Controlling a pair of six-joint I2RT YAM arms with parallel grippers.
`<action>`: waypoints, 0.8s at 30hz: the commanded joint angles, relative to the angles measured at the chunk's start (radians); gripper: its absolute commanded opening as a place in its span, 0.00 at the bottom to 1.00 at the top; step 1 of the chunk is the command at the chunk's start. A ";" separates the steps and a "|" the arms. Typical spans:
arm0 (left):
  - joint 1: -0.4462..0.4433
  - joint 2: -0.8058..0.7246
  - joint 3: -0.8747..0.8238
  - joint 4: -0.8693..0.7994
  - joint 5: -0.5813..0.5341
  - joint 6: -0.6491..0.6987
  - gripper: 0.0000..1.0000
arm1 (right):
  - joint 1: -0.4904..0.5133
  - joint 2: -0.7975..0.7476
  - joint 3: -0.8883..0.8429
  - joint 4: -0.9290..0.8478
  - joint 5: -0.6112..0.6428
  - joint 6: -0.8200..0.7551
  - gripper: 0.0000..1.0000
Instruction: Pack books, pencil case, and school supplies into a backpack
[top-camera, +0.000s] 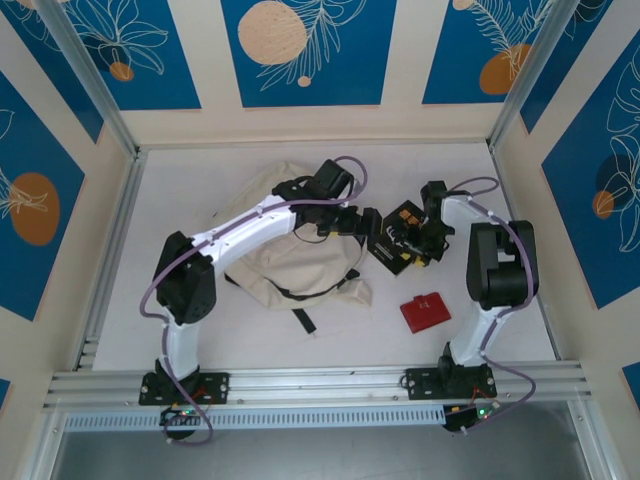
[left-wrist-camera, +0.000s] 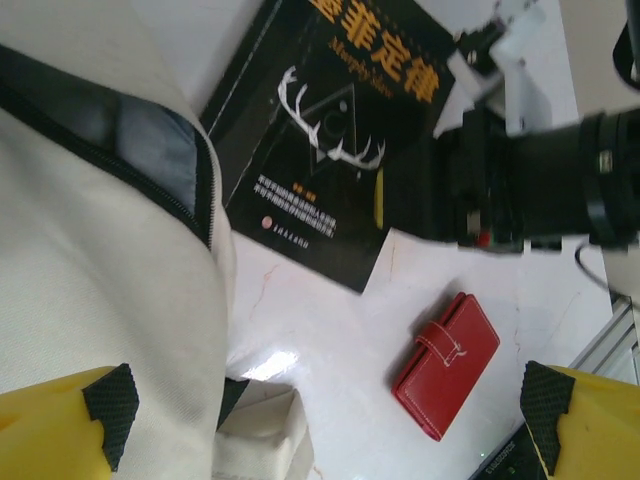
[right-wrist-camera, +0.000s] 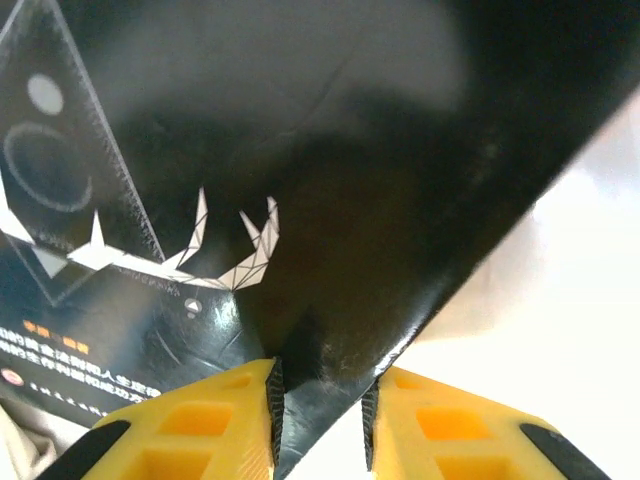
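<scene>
**Clerk:** Item one, nearest the arm bases?

**Keeper:** Red snap-tab case (top-camera: 425, 312). It lies flat on the white table (top-camera: 200, 180), closed, in front of the right arm and apart from everything else.

**Clerk:** Item two?

**Keeper:** Backpack (top-camera: 290, 265), cream fabric with black straps. It lies slumped at centre-left. The left arm reaches across it. Its zip mouth gapes on the side facing the book, with dark lining showing.

**Clerk:** Item three?

**Keeper:** Black book (left-wrist-camera: 320, 150), with orange-yellow lettering and a white antler figure on the cover. It sits just right of the backpack's opening, beyond the red case. Whether it rests flat or rides off the table, I cannot tell.

**Clerk:** Tools?

**Keeper:** Left gripper (left-wrist-camera: 320, 400): yellow fingers spread wide with nothing between them. It hangs over the backpack's edge and looks down on the book and the case. Right gripper (right-wrist-camera: 320, 400): fingers drawn in on a corner of the black book, with nothing pinched between the pads (right-wrist-camera: 274, 395).

**Clerk:** Farthest entry?

**Keeper:** Back wall (top-camera: 300, 50), with blue panels of leaf and orange-disc print.
</scene>
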 joint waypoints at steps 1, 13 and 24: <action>-0.016 0.045 0.078 -0.036 -0.005 0.019 0.99 | -0.003 -0.042 -0.091 -0.068 0.050 0.067 0.30; -0.048 0.293 0.325 0.008 0.003 -0.007 0.73 | -0.190 -0.232 -0.218 0.183 -0.152 0.125 0.49; -0.091 0.546 0.525 -0.026 -0.066 -0.210 0.32 | -0.229 -0.185 -0.229 0.241 -0.234 0.142 0.48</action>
